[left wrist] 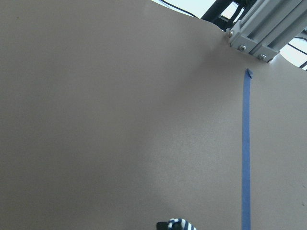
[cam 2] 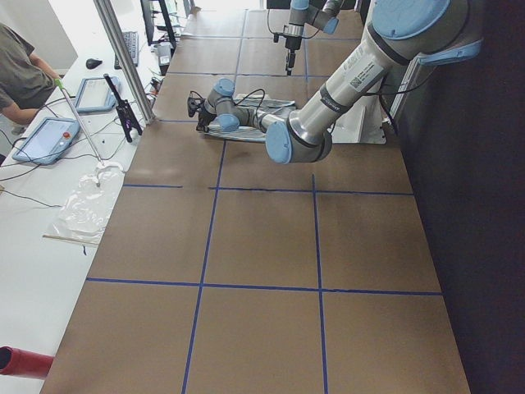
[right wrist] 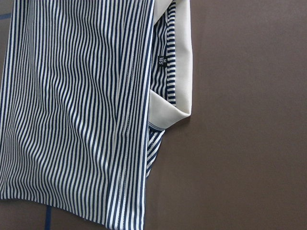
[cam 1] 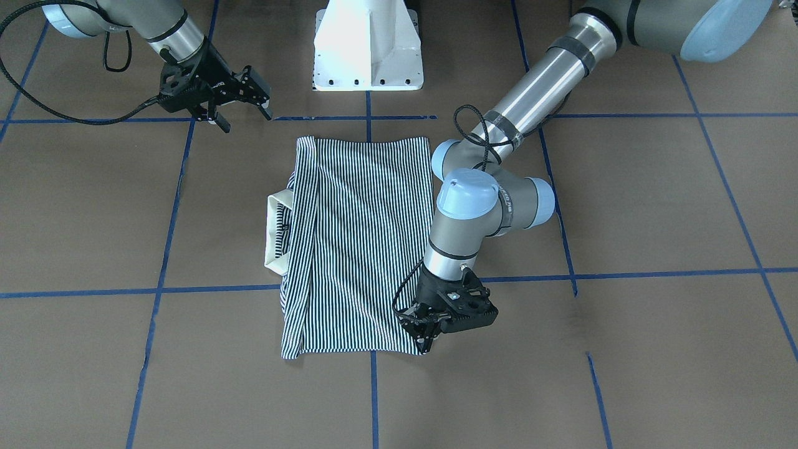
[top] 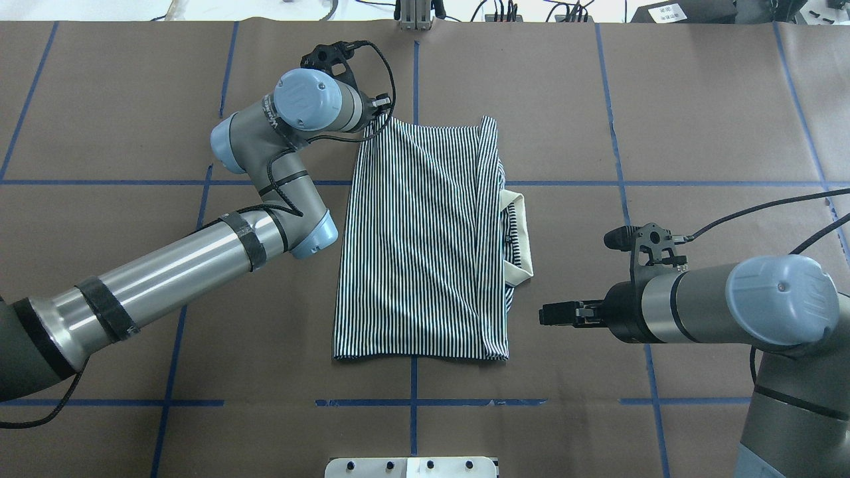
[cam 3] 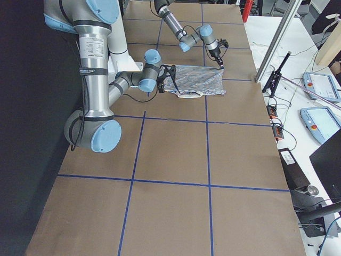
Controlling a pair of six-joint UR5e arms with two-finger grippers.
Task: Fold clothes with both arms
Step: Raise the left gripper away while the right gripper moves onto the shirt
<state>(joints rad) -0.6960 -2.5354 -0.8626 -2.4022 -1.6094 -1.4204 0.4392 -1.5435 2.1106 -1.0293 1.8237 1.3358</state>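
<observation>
Overhead exterior | left jaws pinched on shirt [top: 418, 239] far-left corner | right jaws apart, empty, near its right edge

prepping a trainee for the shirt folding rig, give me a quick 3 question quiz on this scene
1. True or false: the right gripper is gripping the shirt.
2. On which side of the shirt does the cream collar stick out? A) the robot's left B) the robot's right C) toward the robot's base
3. Fill in: the ___ gripper is at the shirt's corner farthest from the robot's base.

Key:
1. False. It is open and clear of the cloth.
2. B.
3. Left: the left gripper is at that corner.
</observation>
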